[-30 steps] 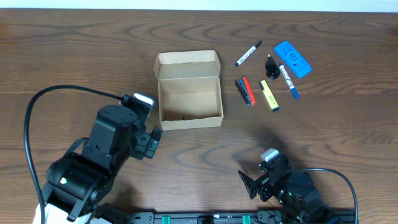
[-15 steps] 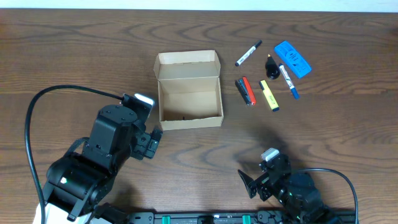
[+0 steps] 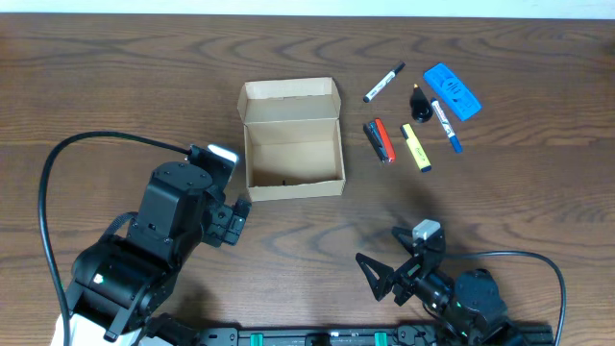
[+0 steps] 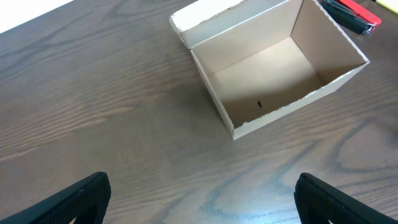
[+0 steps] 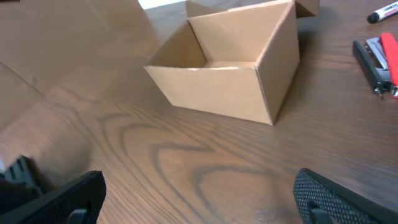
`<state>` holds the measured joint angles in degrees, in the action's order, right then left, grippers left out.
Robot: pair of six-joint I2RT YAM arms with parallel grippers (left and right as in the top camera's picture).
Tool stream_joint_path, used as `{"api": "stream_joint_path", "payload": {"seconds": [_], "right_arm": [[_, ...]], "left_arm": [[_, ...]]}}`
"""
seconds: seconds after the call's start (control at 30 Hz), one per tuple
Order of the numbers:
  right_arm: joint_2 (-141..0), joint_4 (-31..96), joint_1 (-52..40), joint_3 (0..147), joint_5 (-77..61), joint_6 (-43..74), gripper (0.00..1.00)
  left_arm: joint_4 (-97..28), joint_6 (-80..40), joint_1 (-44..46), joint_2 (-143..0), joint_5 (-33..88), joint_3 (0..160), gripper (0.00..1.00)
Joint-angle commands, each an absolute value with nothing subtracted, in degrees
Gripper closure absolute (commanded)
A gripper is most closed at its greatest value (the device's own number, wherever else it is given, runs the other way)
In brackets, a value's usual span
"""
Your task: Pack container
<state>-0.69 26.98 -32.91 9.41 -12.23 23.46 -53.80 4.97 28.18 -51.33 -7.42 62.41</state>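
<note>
The container (image 3: 294, 154) is a tan cardboard box, open and empty, with its flap lid (image 3: 288, 100) folded back. It shows in the left wrist view (image 4: 280, 68) and the right wrist view (image 5: 230, 68). My left gripper (image 3: 237, 213) is open and empty, just near-left of the box; its fingers (image 4: 74, 199) frame bare table. My right gripper (image 3: 394, 264) is open and empty, near the front edge, right of the box and apart from it; its fingers (image 5: 342, 199) also frame bare table.
Right of the box lie a black-and-white marker (image 3: 383, 83), a blue eraser (image 3: 452, 90), a blue marker (image 3: 445, 126), a small black object (image 3: 419, 102), red and black pens (image 3: 379, 140) and a yellow highlighter (image 3: 416, 148).
My right arm has shifted a little to the right and its gripper now reaches further out over the table. The left arm and the box have not moved.
</note>
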Motion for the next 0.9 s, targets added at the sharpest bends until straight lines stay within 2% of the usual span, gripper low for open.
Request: {"api": "stream_joint_path", "payload": {"seconds": [0.0,0.17,0.3,0.57,0.87], "right_arm": [[-0.6,26.8,-33.0,9.2,-13.1,26.4,0.01],[-5.2,25.2,-31.3,9.8,-13.3,29.3,0.01],[-13.3,22.7,-29.3,13.5,-13.3,26.6,0.01],[-36.7,23.3,-19.8,31.7,-13.3,11.5,0.01],[-65.3,33.2,-5.1,60.5,-13.3,-6.8,0.01]], "left_arm": [[-54.0,6.0,28.1,-51.4,-6.8,63.1,0.05],[-54.0,6.0,28.1,-51.4,-6.8,63.1,0.05],[-54.0,6.0,28.1,-51.4,-6.8,63.1,0.05],[-54.0,6.0,28.1,-51.4,-6.8,63.1,0.05],[-54.0,6.0,28.1,-51.4,-6.8,63.1,0.05]]}}
